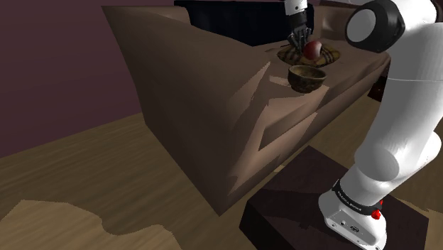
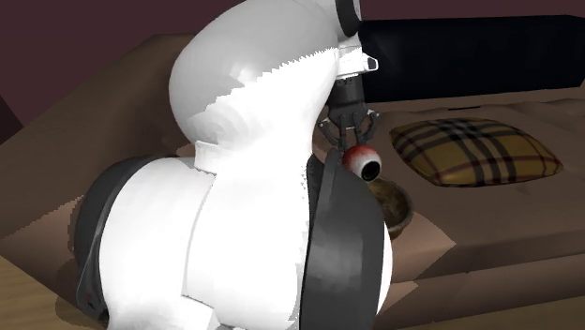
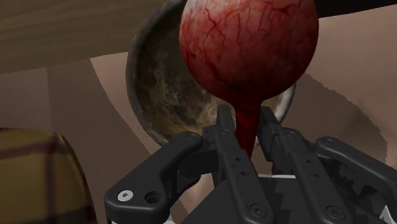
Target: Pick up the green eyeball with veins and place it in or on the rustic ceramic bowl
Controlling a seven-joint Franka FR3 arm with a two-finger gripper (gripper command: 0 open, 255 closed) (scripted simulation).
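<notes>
Stand: the dark box stand (image 1: 298, 216) sat on the wooden floor (image 1: 71, 163) at the shoulder view's lower right.
Arm: the white arm (image 1: 397, 106) rose from the stand and reached over the furniture.
Furniture: a broad brown bed (image 1: 213, 92), though it could have been a couch, carried the things.
Bowl: the mottled brown ceramic bowl (image 1: 307, 77) stood upright on the bed near its front edge. In the wrist view its inside (image 3: 159, 83) lay beyond the fingers.
Tool: the black tool (image 3: 247, 118) pointed downward above the bed, its fingers pinched on the eyeball's dark red stalk (image 3: 249, 127).
Eyeball: the eyeball (image 3: 248, 48) was red with darker veins, and a white front with a dark pupil (image 2: 364, 164) showed in the second exterior view. It hung from the fingertips in the air, close above the bowl and not touching it.
Cushion: a plaid yellow-brown cushion (image 2: 473, 155) lay flat on the bed just beyond the bowl.
Back panel: a dark upright panel (image 2: 469, 56) ran along the bed's far side.
</notes>
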